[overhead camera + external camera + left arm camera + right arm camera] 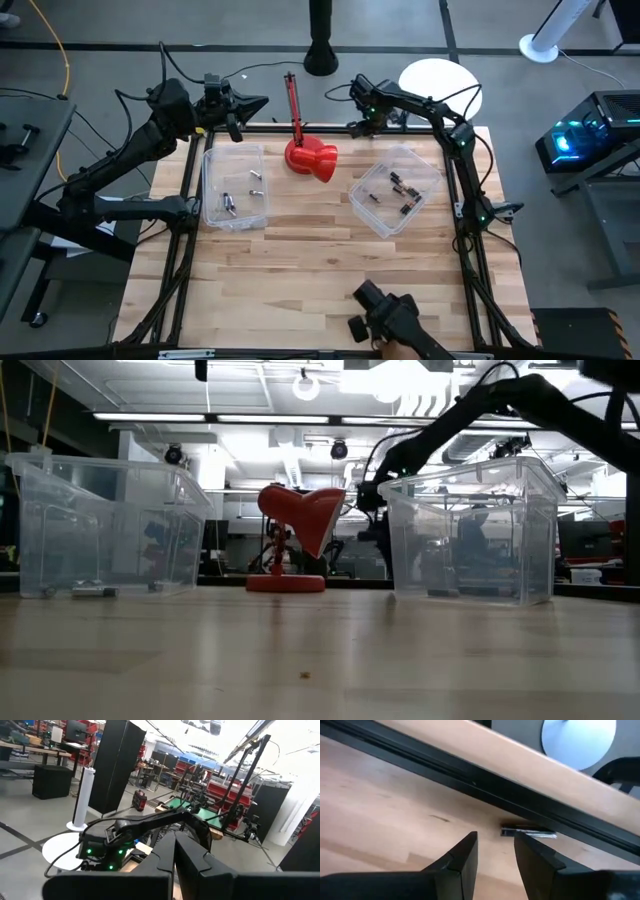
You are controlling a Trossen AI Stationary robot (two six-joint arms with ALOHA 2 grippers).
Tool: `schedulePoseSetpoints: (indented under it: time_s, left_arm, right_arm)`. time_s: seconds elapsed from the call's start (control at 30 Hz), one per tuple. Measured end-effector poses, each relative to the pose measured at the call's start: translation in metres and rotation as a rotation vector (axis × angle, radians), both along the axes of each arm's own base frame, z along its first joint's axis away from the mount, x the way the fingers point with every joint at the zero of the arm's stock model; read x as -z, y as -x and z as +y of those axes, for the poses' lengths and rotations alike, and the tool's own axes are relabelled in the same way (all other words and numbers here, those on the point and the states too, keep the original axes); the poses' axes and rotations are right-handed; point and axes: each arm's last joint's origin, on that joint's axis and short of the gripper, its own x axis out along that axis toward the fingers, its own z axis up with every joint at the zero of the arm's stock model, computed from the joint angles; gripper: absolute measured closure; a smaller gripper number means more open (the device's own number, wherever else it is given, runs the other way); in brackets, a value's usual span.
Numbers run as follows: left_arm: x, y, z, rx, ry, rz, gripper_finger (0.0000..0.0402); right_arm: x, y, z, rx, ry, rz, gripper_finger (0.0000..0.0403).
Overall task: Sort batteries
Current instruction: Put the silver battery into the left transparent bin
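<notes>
Sorting well along: batteries lie in left bin (235, 188) and right bin (395, 188). One battery (528, 833) left on table at far rail. Right gripper (495, 851) above it, fingers apart, empty. Left gripper (262, 103) closed, parked at far edge.

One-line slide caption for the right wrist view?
Right gripper, fingers apart, hovers over the wooden table with a small battery lying just beyond its fingertips beside the black frame rail.
</notes>
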Motion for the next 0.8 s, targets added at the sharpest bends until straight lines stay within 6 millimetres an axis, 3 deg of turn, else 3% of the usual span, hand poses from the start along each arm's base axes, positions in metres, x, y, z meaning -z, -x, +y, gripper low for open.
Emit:
schedulePoseSetpoints:
  time_s: [0.1,0.53,0.8]
  left_arm:
    - [0.0,0.0,0.0,0.0,0.0,0.0,0.0401]
    - [0.002,0.0,0.0,-0.002,0.02,0.014,0.0401]
    - [0.002,0.0,0.0,-0.001,0.022,0.016,0.0402]
  right_arm:
    - [0.011,0.001,-0.002,0.004,-0.029,0.008,0.0279]
    - [0.017,0.001,0.003,-0.053,-0.09,0.038,0.0279]
    - [-0.013,0.019,0.008,-0.111,-0.06,0.141,0.0279]
